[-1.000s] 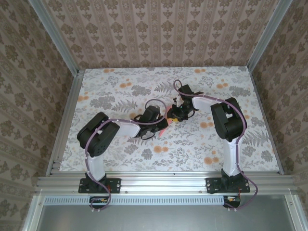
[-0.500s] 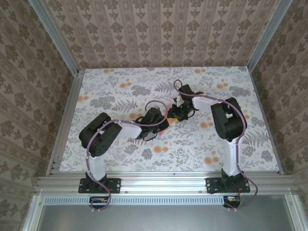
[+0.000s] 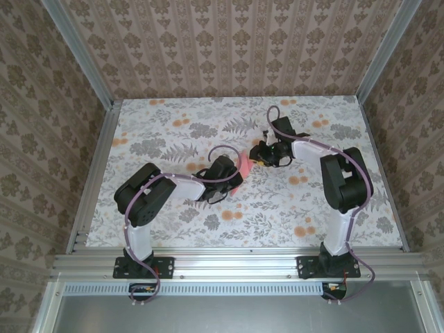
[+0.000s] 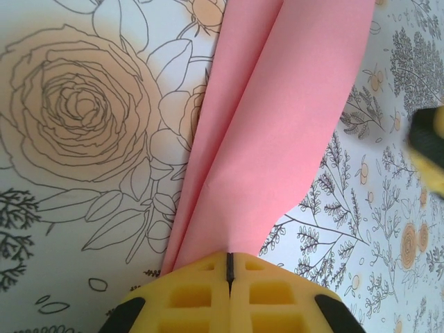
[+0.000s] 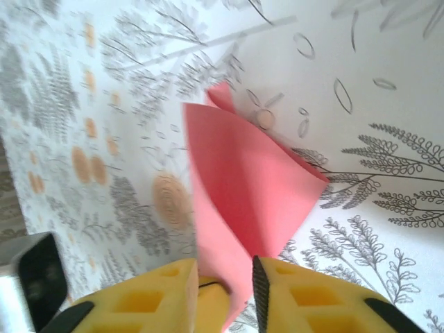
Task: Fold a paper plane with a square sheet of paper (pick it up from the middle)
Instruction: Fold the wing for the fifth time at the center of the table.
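Observation:
The square sheet of paper (image 3: 244,167) is pink-red and bent into a loose fold, lifted off the table near its middle. My left gripper (image 3: 234,175) is shut on its lower edge; in the left wrist view the yellow fingers (image 4: 201,295) meet on the sheet of paper (image 4: 277,125), which rises away in two layers. My right gripper (image 3: 262,155) stands open just right of it. In the right wrist view the sheet of paper (image 5: 243,187) hangs in the gap of that gripper (image 5: 222,272), with the left gripper's yellow tip (image 5: 212,305) beneath; the jaws are apart and not pressing the paper.
The table (image 3: 173,132) has a cover with grey leaf and orange flower prints. Aluminium rails (image 3: 97,159) frame it left and right, with patterned walls behind. The right gripper's yellow finger (image 4: 431,142) shows at the right edge of the left wrist view.
The right arm has swung right and back, and its gripper has risen. The left gripper has shut on the paper.

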{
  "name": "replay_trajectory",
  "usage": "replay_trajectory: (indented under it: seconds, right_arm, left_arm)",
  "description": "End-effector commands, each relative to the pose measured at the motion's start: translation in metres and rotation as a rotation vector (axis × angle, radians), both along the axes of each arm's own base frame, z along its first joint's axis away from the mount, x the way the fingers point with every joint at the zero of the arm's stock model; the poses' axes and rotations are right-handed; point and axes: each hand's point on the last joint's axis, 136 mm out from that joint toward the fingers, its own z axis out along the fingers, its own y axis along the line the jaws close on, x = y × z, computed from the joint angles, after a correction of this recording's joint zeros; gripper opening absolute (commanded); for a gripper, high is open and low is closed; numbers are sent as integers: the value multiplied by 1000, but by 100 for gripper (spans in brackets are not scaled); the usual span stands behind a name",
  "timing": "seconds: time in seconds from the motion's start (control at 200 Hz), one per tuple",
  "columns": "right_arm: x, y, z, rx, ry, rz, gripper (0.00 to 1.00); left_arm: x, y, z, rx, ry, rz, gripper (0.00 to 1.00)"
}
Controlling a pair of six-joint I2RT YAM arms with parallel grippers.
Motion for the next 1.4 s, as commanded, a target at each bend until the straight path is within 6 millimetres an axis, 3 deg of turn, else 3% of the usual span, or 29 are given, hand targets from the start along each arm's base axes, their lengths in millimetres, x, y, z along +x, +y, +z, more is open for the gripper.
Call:
replay_trajectory:
  seconds: [0.0,0.125,0.325,0.58,0.895,1.395]
  right_arm:
    - [-4,11,1,12,-28,35,23]
    - [-10,22,-14,2,12,80,15]
    - [-9,31,-32,-8,65,118,12]
    - [7,50,-30,79,55,141,12]
    - [27,48,-56,34,73,98,11]
    - [76,28,-72,-103,44,-88,12]
  left_arm:
    - [-28,35,-51,181,155,26,5]
    - [-28,36,-52,181,159,30,5]
    - [-29,36,-52,177,165,29,4]
    - [-31,34,-56,160,178,19,4]
    - [-36,38,-61,158,201,13,4]
    - [-50,45,-71,183,262,-3,3]
